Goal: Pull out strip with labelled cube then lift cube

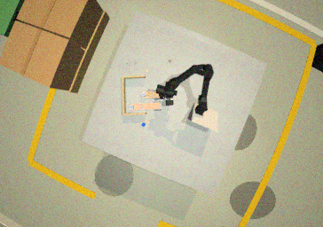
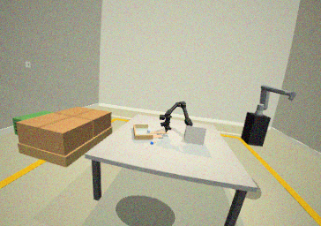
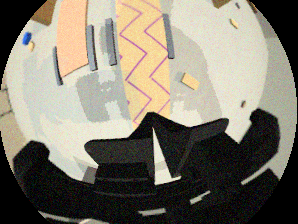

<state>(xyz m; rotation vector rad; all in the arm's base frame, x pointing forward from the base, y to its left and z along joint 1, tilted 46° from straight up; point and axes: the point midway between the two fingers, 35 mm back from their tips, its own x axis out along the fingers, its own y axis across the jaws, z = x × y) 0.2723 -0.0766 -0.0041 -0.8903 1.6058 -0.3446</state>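
The zigzag strip (image 1: 152,95) (image 2: 158,132) (image 3: 145,65) is clamped in the pincer (image 1: 161,94) (image 2: 167,131) (image 3: 150,115); extraction seems underway, and a straight pull rightward is called for next.

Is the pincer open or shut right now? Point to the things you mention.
Shut: in the wrist view the black pincer's (image 1: 160,91) (image 2: 167,130) (image 3: 153,128) tips meet, with nothing visible between them.
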